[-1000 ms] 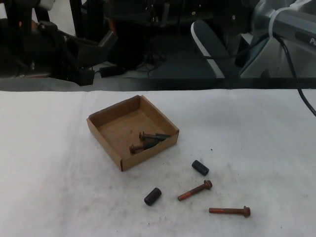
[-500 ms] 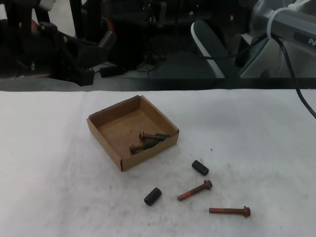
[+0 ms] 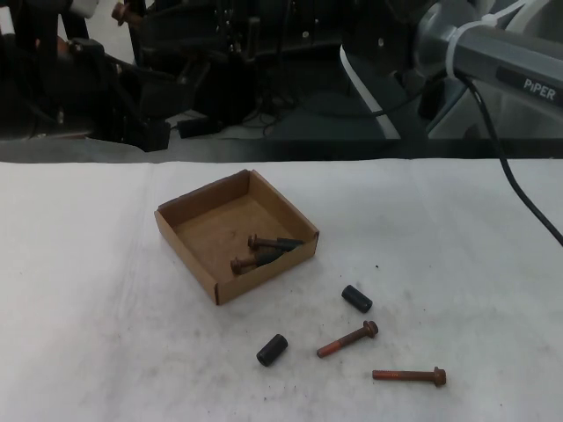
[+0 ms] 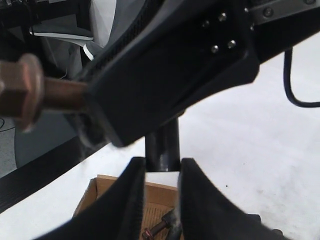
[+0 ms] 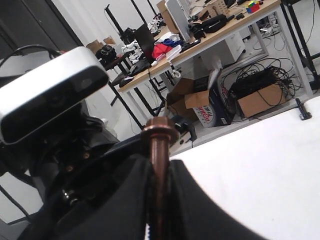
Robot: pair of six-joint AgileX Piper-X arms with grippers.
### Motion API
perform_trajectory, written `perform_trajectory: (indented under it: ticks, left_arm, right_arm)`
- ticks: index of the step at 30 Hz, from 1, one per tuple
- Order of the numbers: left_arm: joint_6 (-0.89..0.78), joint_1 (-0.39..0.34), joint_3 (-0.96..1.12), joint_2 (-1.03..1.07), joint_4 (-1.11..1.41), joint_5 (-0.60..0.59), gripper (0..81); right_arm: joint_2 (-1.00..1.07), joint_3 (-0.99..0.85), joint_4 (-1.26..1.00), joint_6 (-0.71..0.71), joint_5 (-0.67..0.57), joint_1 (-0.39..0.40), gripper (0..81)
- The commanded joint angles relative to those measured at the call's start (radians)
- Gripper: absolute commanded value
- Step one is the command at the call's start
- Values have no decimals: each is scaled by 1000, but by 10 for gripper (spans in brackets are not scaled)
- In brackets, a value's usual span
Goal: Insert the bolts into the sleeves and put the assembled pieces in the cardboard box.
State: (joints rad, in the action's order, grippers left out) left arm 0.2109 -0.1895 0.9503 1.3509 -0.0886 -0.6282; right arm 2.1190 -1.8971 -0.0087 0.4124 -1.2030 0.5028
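Right gripper (image 5: 159, 172) is clamped on a bolt (image 5: 159, 136), head protruding. Left gripper (image 4: 161, 167) pinches what looks like a sleeve (image 4: 161, 142). Both are raised and facing each other for mating. Box (image 3: 264, 272) holds two assemblies; loose bolts (image 3: 347, 338) and loose sleeves (image 3: 272, 349) wait on the bench (image 3: 88, 308).

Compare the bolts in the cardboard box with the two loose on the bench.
The boxed bolts each wear a black sleeve; the loose bolts are bare, with two loose sleeves lying apart. The boxed bolts rest inside the cardboard box; the loose bolts lie on the bench, nearer the camera. All are rusty brown with a wider head.
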Motion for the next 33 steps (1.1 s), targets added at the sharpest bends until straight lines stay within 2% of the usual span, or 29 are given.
perform_trajectory:
  ticks: [1, 17, 22, 25, 29, 33]
  left_arm:
    - [-10, 2, 6, -5, 26, -3, 8]
    - [-15, 2, 6, -5, 22, 1, 8]
    - [-84, 2, 6, -16, -76, 92, 8]
    - [-84, -3, 6, -40, -217, 177, 8]
    - [-84, -19, 6, -73, -427, 280, 8]
    - [-101, -30, 6, -79, -597, 350, 8]
  right_arm:
    - [-10, -9, -3, 7, -14, -6, 2]
    - [-10, -9, -7, 7, -5, -76, 2]
    - [-16, -9, 111, -19, 94, -91, 2]
    - [-31, -9, 324, -148, 226, -99, 2]
    - [-57, -9, 709, -422, 539, -99, 2]
    - [-62, -9, 978, -555, 823, -99, 2]
